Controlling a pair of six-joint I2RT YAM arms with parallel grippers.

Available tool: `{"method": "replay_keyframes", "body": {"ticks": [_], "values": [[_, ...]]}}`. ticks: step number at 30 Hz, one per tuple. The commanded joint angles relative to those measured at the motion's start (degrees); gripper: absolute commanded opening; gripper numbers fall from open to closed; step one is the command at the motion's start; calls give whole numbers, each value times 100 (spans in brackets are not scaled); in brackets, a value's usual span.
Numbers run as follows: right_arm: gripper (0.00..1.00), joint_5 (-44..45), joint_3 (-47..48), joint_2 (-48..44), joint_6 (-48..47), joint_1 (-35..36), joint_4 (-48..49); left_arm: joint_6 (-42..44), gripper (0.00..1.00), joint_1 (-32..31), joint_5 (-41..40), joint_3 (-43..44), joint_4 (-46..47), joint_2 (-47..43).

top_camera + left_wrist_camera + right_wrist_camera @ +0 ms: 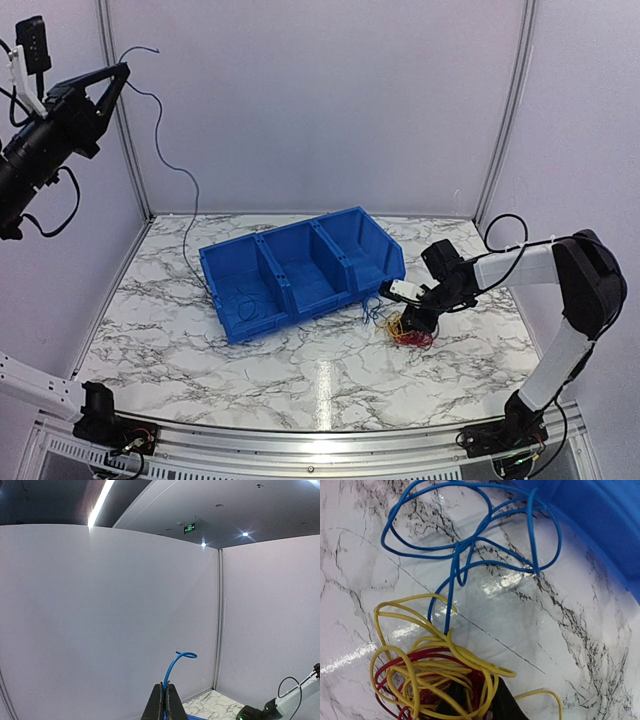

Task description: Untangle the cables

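Observation:
My left gripper (122, 68) is raised high at the far left, shut on a long blue cable (160, 130). That cable hangs down into the left compartment of the blue bin (385, 250). In the left wrist view the cable's curled end (176, 666) sticks up past the closed fingertips of the left gripper (165, 686). My right gripper (415, 322) is low on the table, right of the bin, in a tangle of yellow cables (445, 645) and red cables (395, 666). The right gripper's (476, 689) jaws stand slightly apart with strands lying between them. Looped blue cables (465, 545) lie just beyond.
The three-compartment blue bin sits mid-table, with part of the long blue cable (245, 305) in its left compartment. White walls enclose the marble table (300, 370) on three sides. The right arm (282, 702) shows at the lower right of the left wrist view.

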Motion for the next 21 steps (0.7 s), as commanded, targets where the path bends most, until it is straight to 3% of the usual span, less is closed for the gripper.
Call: {"method": "replay_keyframes", "body": {"ticks": [1,7,14,21], "values": [[28,852,-207,271,37,-107,-272,477,0,-14,-164,401,-176,271],[41,816,-119,70,105,-107,-398,257,0,-14,-554,784,-307,713],[57,516,373,-1132,288,-99,-797,192,0,-6,-909,836,-388,994],[61,-116,1149,-1748,109,246,-1138,29,0,-6,-855,829,-423,1079]]}}
